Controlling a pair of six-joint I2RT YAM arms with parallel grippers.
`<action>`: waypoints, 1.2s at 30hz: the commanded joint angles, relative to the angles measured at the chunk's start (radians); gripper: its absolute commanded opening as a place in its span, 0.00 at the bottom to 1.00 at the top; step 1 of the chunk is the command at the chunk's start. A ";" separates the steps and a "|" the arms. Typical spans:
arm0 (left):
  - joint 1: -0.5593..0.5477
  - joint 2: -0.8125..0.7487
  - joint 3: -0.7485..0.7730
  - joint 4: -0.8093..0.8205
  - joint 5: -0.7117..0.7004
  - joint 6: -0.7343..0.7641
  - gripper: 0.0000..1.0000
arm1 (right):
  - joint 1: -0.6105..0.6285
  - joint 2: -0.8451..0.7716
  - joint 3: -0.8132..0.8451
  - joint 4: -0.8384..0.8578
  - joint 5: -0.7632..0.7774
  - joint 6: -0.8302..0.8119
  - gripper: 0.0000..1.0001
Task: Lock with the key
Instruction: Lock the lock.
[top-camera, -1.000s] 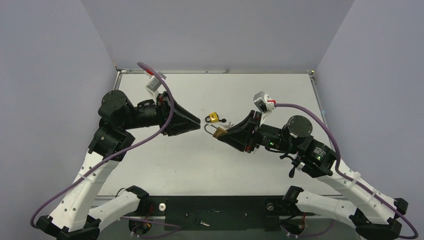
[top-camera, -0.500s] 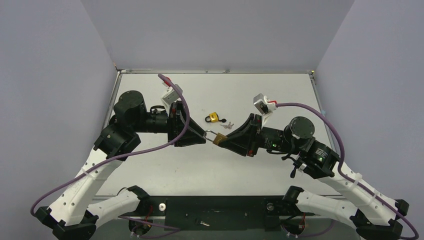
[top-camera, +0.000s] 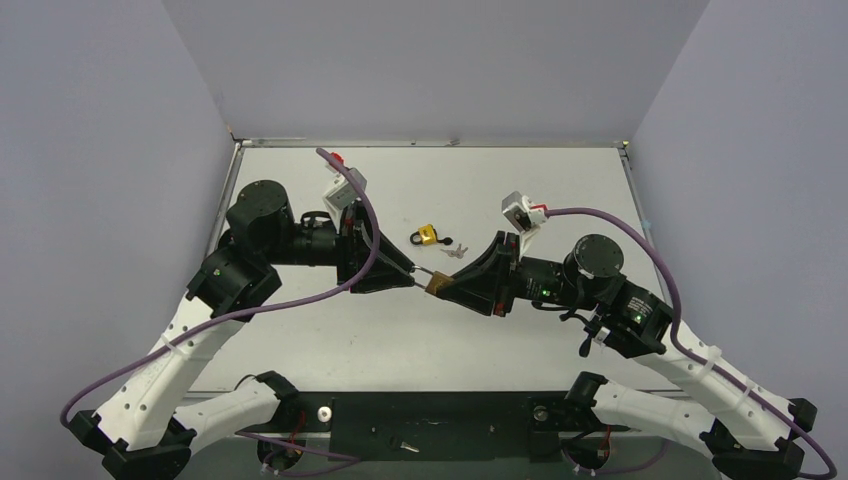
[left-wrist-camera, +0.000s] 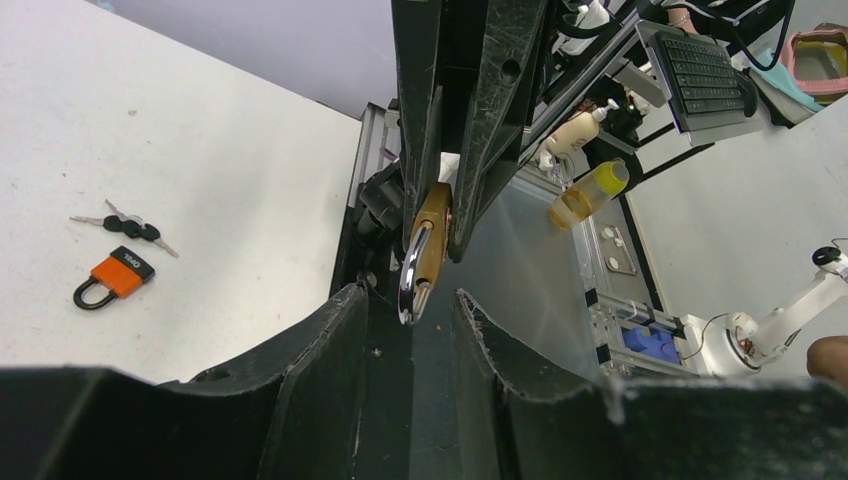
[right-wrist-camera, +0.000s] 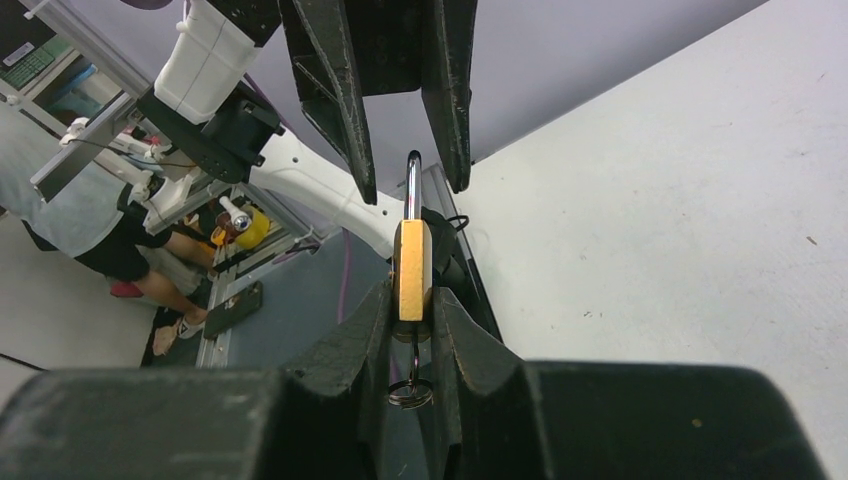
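The key (right-wrist-camera: 412, 355) is at the bottom centre of the right wrist view. It looks seated in the underside of the brass padlock (right-wrist-camera: 411, 270), with its little ring dangling below, though it's too small to be sure how deep it sits. The right gripper (right-wrist-camera: 411, 300) has its fingers clamped flat on the padlock's body, holding it off the table. The silver shackle (right-wrist-camera: 412, 185) points straight at the other arm.

The left gripper (left-wrist-camera: 410, 300) is part open, one finger on each side of the shackle's tip. There's daylight on both sides, so nothing is pinched yet.

As for progress, the lock is picked up and presented and the key seems to be in place. In the left wrist view the shackle's free end looks clear of the body, so I'd call the lock not yet closed. What's left is to push the shackle home and, if it needs it, turn the key.

On the white table (top-camera: 330, 330), upper centre of the overhead view, sits a small yellow padlock (top-camera: 427, 236). Spare keys (left-wrist-camera: 130, 228) lie just beside it. Plain lilac-grey walls (top-camera: 420, 70) box the table in on three sides.
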 joint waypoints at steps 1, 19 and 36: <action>-0.013 0.004 0.048 0.035 -0.005 0.009 0.33 | 0.007 -0.009 0.002 0.044 -0.003 0.000 0.00; -0.053 0.023 0.039 0.035 -0.025 0.014 0.00 | 0.007 0.002 0.011 0.037 0.014 -0.015 0.00; -0.201 0.051 -0.033 0.113 -0.146 -0.020 0.00 | 0.020 0.073 0.043 0.085 0.133 -0.056 0.00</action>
